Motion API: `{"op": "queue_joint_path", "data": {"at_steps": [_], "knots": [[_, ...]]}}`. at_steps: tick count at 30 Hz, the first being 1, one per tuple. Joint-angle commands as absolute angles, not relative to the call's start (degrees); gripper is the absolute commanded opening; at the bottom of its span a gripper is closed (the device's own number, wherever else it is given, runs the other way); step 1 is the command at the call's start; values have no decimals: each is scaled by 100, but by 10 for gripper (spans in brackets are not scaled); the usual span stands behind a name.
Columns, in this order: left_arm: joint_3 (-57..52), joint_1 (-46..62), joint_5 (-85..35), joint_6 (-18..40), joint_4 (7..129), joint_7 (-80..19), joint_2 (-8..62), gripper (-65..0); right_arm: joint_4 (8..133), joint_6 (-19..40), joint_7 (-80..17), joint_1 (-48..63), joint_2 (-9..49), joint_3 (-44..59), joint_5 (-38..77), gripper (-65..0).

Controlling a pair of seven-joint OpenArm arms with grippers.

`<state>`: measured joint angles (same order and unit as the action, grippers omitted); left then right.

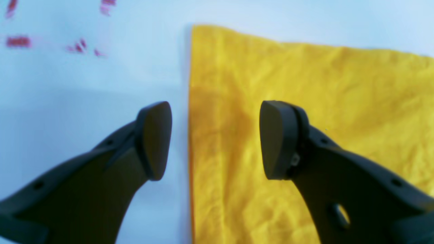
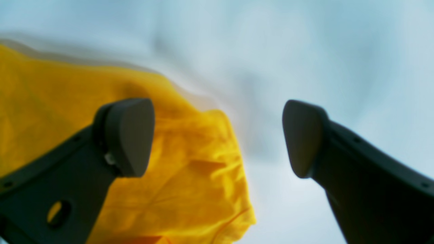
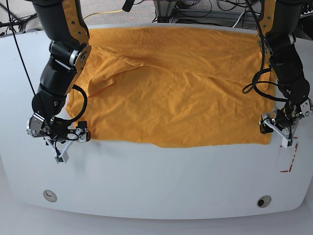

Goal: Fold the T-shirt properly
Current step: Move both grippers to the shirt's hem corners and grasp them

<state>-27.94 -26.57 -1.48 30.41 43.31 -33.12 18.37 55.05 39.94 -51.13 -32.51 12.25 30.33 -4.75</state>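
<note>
The orange-yellow T-shirt [image 3: 181, 93] lies spread flat across the far half of the white table [image 3: 156, 181], its near edge running left to right. No lettering or tag shows. My left gripper [image 3: 279, 132] hangs at the shirt's near right corner. In the left wrist view it [image 1: 215, 139] is open and empty, one finger over the table and the other over the shirt [image 1: 322, 84], astride its straight edge. My right gripper [image 3: 66, 143] is at the near left corner. In the right wrist view it [image 2: 217, 139] is open and empty over the crumpled cloth [image 2: 190, 176].
Red tape marks [image 3: 292, 159] lie on the table by the left gripper and also show in the left wrist view [image 1: 18, 41]. Two round holes [image 3: 49, 196] [image 3: 264, 201] sit near the front edge. Cables and equipment stand behind the table.
</note>
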Motion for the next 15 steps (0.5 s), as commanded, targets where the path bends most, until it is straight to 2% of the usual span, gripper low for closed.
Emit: {"op": "queue_joint_path", "data": {"at_steps": [1, 7, 13, 15], "knots": [[-2800, -2914, -215, 3029, 4092, -3125, 1965, -267, 5604, 4000, -4998, -3459, 1323, 3020, -409, -82], [-2782, -3213, -215, 3037, 3433, -2800, 1956, -267, 5596, 4000, -4822, -3442, 1297, 3029, -391, -82], [-2774, -3266, -215, 3046, 3398, -2800, 1736, -272, 5596, 4000, -4945, -3407, 1095, 3020, -391, -82], [-2765, -3266, -215, 3046, 3398, -2800, 1710, -318, 5587, 4000, -4954, -3354, 1051, 3020, -391, -82]]}}
